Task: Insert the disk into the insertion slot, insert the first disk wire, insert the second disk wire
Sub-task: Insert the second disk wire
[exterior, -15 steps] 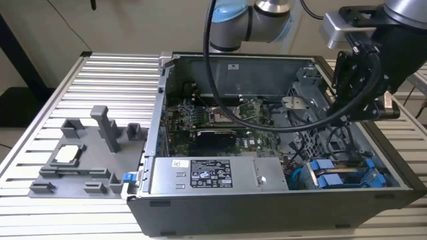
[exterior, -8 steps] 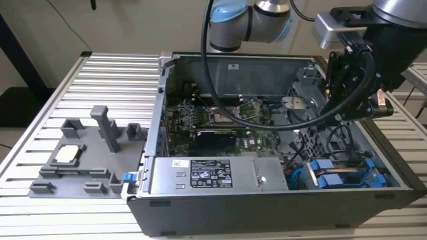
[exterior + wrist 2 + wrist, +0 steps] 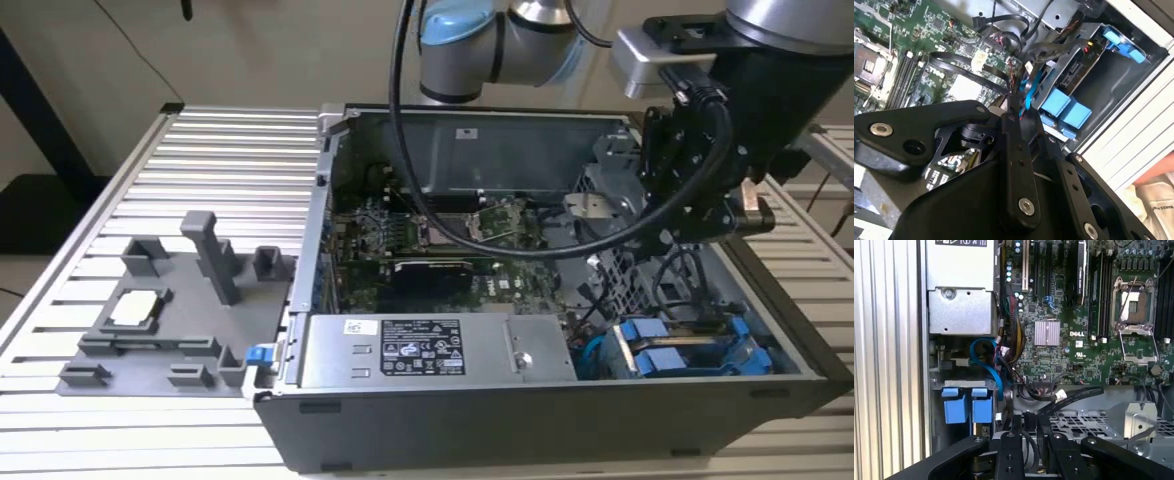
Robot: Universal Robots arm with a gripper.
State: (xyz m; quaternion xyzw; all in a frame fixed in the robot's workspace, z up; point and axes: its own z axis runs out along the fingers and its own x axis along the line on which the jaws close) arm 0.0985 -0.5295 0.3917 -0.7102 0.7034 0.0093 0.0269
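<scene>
- Computer case (image 3: 400, 432): open-topped and lying on a slatted table (image 3: 80, 200). It is the landmark for every place given below.
- Disk (image 3: 955, 409): in the case's front corner, on the far side of the stickered grey box (image 3: 414, 350) from the grey fixture plate (image 3: 160, 310). Its two blue carrier handles show side by side at the mouth of the insertion slot (image 3: 1119, 80), so it appears to be seated in the bay.
- Gripper (image 3: 1030, 426): in the exterior view it hangs above the case's drive-cage end, over the disk corner and pointing down into the case. Its tip sits among loose cables, and the views do not show whether it is clamped on one or free.
- Blue cable (image 3: 991, 370): loops inside the case between the disk corner and the motherboard (image 3: 1074, 355), passing just beside the gripper's tip. A bundle of thin red and black leads lies near it.
- Step in hand, as a judgement: disk insertion looks complete and the work stands at the wire stage. It cannot be told whether either wire is already plugged in.
- What the wire stage calls for, as a judgement: the plug must be square to the disk's socket, the push straight and gentle, and the neighbouring leads kept clear so that nothing snags.
</scene>
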